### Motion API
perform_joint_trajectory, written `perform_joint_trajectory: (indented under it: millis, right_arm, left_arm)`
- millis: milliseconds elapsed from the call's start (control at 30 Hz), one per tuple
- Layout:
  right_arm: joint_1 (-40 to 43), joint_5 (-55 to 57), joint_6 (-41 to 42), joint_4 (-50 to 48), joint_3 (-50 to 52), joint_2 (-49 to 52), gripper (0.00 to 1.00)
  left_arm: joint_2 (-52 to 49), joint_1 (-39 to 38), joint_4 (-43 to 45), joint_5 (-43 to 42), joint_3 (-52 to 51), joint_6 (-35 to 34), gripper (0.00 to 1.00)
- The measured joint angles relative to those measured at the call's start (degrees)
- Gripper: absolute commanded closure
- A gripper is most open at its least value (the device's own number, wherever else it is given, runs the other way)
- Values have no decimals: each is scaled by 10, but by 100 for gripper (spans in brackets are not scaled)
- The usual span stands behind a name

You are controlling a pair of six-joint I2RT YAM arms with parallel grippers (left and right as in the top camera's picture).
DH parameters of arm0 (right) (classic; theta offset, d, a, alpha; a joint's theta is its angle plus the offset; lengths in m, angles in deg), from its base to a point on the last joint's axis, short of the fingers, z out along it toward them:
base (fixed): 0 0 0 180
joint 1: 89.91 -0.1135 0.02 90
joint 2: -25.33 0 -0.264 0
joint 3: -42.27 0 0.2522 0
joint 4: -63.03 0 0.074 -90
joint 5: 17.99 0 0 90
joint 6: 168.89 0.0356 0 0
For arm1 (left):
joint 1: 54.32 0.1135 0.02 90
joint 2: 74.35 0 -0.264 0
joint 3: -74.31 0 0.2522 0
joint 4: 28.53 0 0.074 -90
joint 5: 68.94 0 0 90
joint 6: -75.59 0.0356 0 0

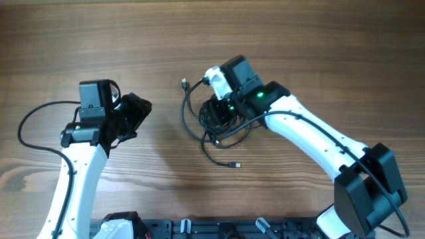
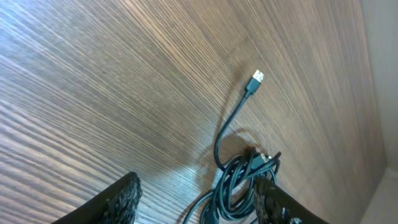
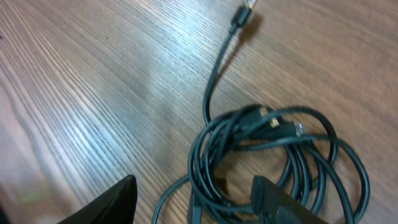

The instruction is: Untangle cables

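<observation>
The cables lie on the worktop as one loose black coil directly under the right hand. The coil is roughly round. The two free tails stretch the whole along a line running from the far side to the near side. One tail leaves the coil past the right hand's tips, and its far plug points away from the arm bases. The other tail trails back beneath that hand, and its near plug points toward the right arm's side. More plugs bunch on top of the coil.

The right hand's fingers stand well apart with loops between and beyond them, and they clamp nothing. Whether a finger touches a loop I cannot tell. The left hand is well apart from the right hand, spread and empty, and faces the coil.
</observation>
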Motion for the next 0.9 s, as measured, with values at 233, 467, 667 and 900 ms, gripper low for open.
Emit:
perform_joint_trajectory:
  millis: [233, 467, 667, 900]
  right_arm:
    - [-41, 47, -31, 5, 0, 39, 45]
    - [-43, 59, -63, 34, 0, 83, 53]
    - [-43, 58, -77, 41, 0, 109, 53]
    - [-43, 58, -88, 31, 0, 112, 54]
  left_arm:
    - [0, 11, -5, -2, 0, 20, 35]
    - [0, 11, -9, -2, 0, 28, 34]
    - [0, 11, -9, -2, 0, 28, 33]
    - [0, 11, -9, -2, 0, 28, 33]
